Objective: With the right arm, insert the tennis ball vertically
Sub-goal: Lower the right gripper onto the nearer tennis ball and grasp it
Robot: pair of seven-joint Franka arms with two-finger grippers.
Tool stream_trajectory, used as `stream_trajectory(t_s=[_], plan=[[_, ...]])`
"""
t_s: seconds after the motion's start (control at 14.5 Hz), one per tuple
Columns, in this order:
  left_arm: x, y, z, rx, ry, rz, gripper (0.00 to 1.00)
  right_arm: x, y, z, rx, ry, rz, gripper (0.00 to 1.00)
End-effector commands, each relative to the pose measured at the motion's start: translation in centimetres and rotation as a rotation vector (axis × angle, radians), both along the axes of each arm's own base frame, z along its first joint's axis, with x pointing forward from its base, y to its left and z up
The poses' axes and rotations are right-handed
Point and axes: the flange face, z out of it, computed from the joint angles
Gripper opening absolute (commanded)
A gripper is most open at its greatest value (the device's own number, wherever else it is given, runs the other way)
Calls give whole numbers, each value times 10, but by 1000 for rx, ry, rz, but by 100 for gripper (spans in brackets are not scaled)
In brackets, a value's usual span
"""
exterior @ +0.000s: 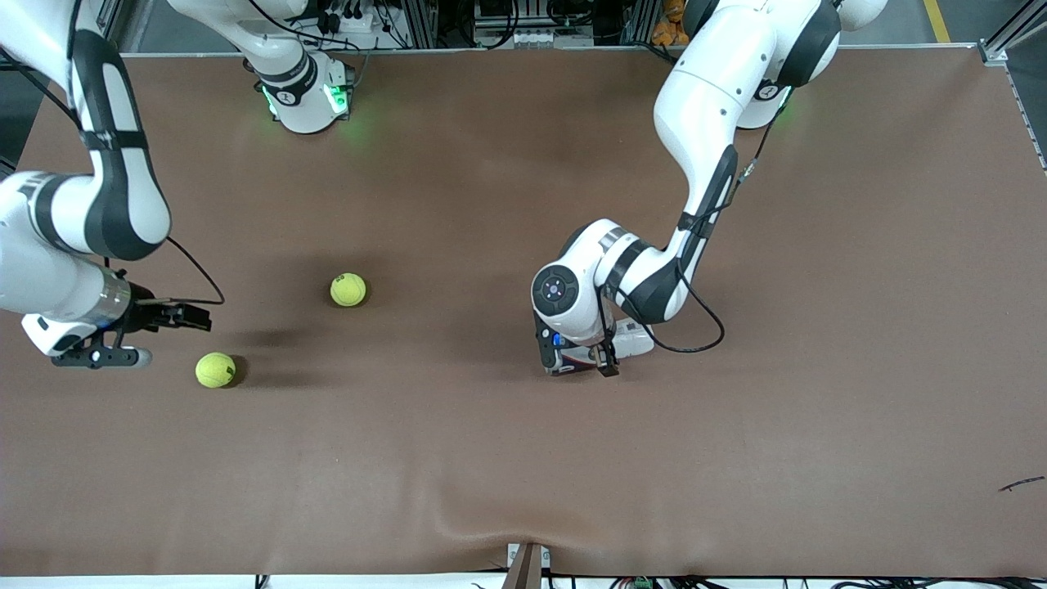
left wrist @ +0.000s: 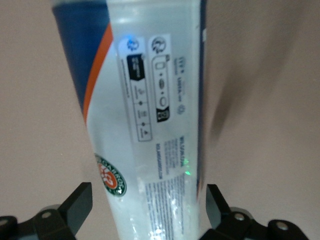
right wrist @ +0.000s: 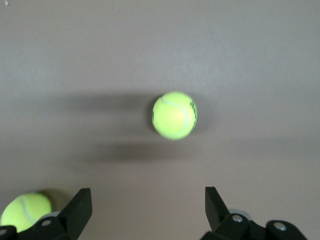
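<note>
Balls first: the near ball [exterior: 215, 370] lies on the table [exterior: 523, 458] toward the right arm's end, just beside the right gripper [exterior: 176, 316], which hangs well above the table there with its fingers [right wrist: 80, 207] spread wide and nothing between them. The far ball [exterior: 348, 289] sits farther from the front camera and more toward the table's middle. In the right wrist view, that near ball [right wrist: 174, 115] lies straight ahead of the open jaws, while the far ball [right wrist: 25, 212] shows only at the frame's corner, partly cut off by a finger. You would judge that the coming pick turns on this: the gripper is lined up on the near ball, which is also closer to it.

Nearer the middle of the table, the left gripper [exterior: 582, 360] is down at the table around a tennis-ball tube [left wrist: 150, 125]. Its fingers [left wrist: 77, 205] stand on either side of the tube, but they do not press it. In the front view the left arm [exterior: 695, 164] covers most of the tube, so its mouth and its tilt are hard to make out.
</note>
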Motion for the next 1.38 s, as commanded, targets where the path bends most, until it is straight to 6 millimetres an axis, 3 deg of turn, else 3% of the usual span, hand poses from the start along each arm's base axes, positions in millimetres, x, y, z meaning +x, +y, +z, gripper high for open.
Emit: stream_trajectory(t_s=[0.0,0.41,0.55,1.03,1.31], plan=[[6,3,-10,28,-17,-19,100,12,-6,-29,-10,-8,31,100],[5,5,-20,38,-6,-23,100,21,-3,-71,-17,-16,36,100],[5,6,-21,40,-5,-24,94,22,-7,-88,-20,-17,32,100],[4,8,-24,64,-11,-41,81,30,-7,-110,-37,-41,58,100],[3,5,-22,61,-17,-39,72,42,-28,-126,-39,-39,143,100]])
